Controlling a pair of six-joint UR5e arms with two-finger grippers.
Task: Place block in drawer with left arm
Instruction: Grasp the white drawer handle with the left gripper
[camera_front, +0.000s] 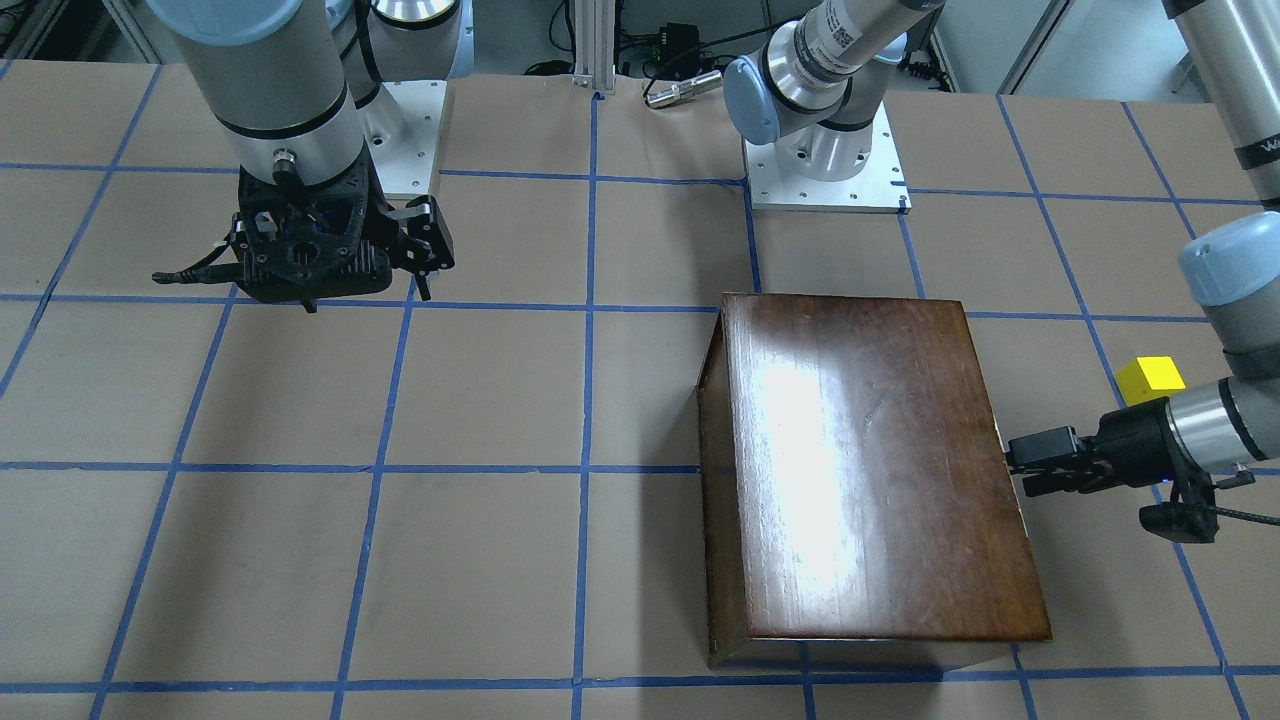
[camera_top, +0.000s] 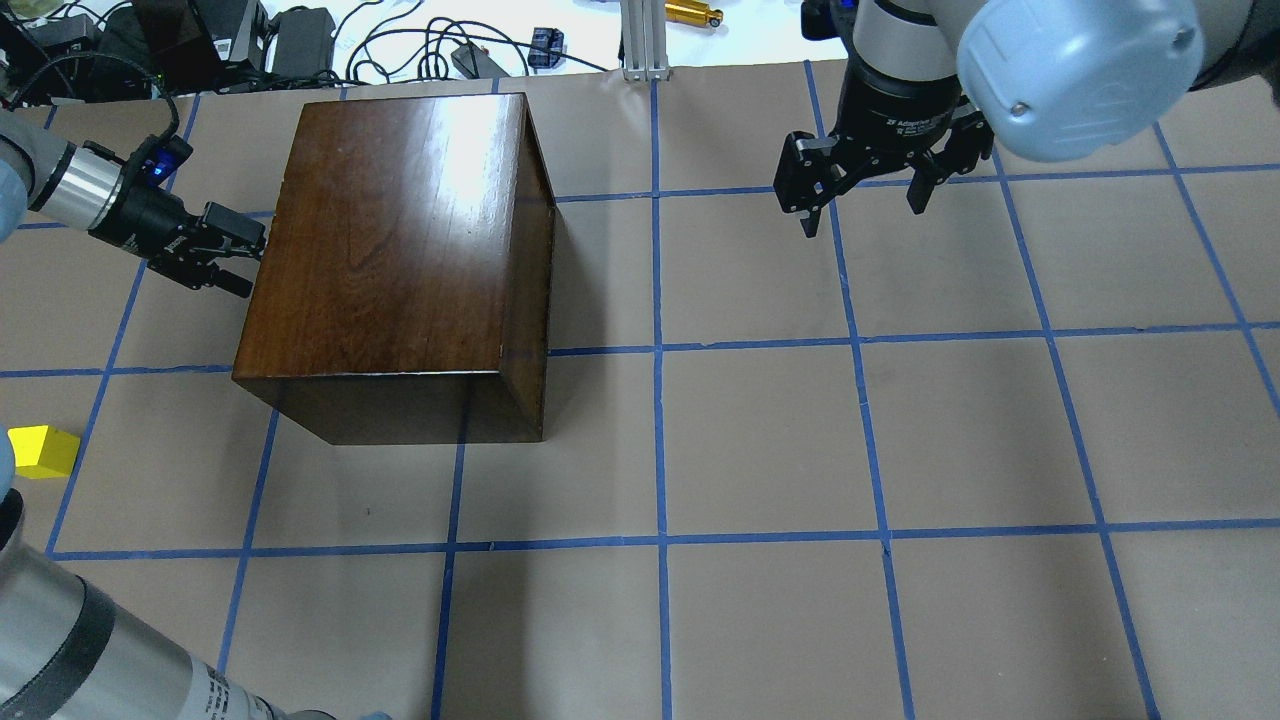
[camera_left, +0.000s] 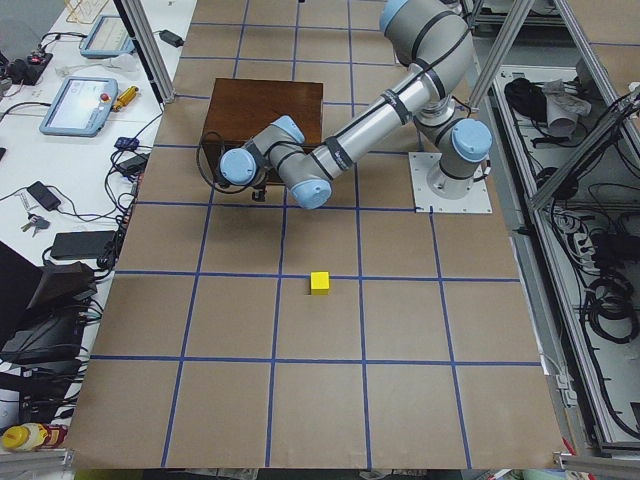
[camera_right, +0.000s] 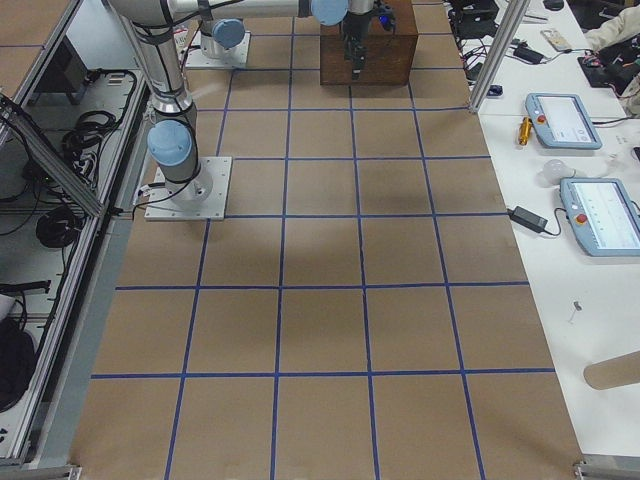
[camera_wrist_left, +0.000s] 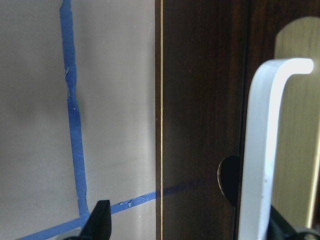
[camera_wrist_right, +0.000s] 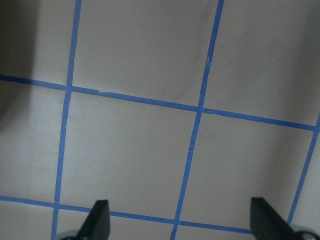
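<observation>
Looks down on brown counter (camera_wrist_right: 130, 155) with blue tape lines (camera_wrist_right: 150, 101). Shows black fingertips (camera_wrist_right: 98, 221) of right tool (camera_wrist_right: 177, 212) spread wide at bottom edge.

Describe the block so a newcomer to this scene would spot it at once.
Start at the big dark wooden box on the blue-taped table. Well off to the robot's left of it, the block sits alone, touching nothing. It is a small cube, far smaller than the box, and the only bright yellow thing on the table.
</observation>
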